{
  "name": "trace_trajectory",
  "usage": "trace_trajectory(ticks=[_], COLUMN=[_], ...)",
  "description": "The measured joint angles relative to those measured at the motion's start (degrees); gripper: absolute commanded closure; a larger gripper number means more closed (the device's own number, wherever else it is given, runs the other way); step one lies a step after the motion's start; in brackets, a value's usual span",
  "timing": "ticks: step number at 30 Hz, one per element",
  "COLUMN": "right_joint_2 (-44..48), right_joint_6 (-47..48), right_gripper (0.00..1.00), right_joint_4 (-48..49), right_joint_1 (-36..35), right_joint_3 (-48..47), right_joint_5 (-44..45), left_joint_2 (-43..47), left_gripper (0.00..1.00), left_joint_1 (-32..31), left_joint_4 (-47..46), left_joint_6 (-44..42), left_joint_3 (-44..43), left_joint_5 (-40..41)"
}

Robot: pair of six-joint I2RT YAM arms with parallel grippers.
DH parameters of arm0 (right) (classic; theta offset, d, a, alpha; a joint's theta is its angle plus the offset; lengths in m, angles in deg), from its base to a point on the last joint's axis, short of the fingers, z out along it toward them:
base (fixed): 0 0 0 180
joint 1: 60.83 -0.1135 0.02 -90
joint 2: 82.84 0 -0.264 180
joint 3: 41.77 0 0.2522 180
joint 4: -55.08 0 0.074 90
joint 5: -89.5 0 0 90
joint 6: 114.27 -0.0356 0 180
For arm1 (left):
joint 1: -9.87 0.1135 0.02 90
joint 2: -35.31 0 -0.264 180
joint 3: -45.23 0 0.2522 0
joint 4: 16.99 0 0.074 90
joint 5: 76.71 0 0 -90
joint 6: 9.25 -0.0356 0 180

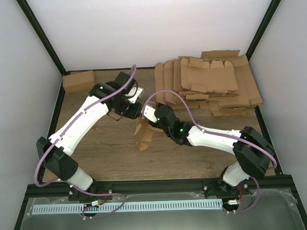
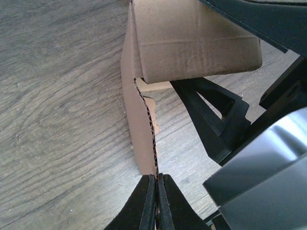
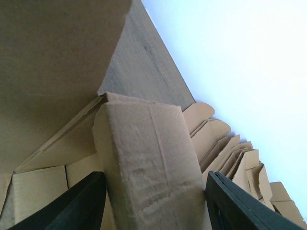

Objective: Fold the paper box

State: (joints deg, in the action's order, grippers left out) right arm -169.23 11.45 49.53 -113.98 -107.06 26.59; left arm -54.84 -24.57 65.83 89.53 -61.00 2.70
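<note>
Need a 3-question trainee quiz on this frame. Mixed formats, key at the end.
1. True or false: the left gripper is pinching an edge of the brown corrugated cardboard box.
2. Where on the wooden table does the stack of flat brown cardboard blanks lie? A) far right B) near left C) centre, between the arms
3. Fill in: the small folded brown cardboard box sits in the table's far ___ corner.

Key: 1 true; 2 A; 3 left.

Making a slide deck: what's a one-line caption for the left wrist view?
Left claw pinching the corrugated edge of a partly folded paper box.
</note>
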Motion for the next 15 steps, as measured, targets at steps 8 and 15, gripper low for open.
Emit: trace_trajectory(ticks=[8,15], right_joint_2=[-1.36,-2.58], right_joint_6=[4.39,5.86], right_gripper=[0.50,0.71], right_joint_4=[5.35,7.76], right_joint_1=[-0.04,0.04], right_joint_3=[1.16,0.90], right_joint_5=[1.09,1.73], left_joint_2=[0.00,0.87], left_gripper=[0.95,0.75], left_joint_1=[0.00,0.17], left_joint_4=[-0.28,-0.94], left_joint_6=[0.28,2.14], left_joint_3=[-0.83,-3.02], left_joint_5=[-0.28,1.99])
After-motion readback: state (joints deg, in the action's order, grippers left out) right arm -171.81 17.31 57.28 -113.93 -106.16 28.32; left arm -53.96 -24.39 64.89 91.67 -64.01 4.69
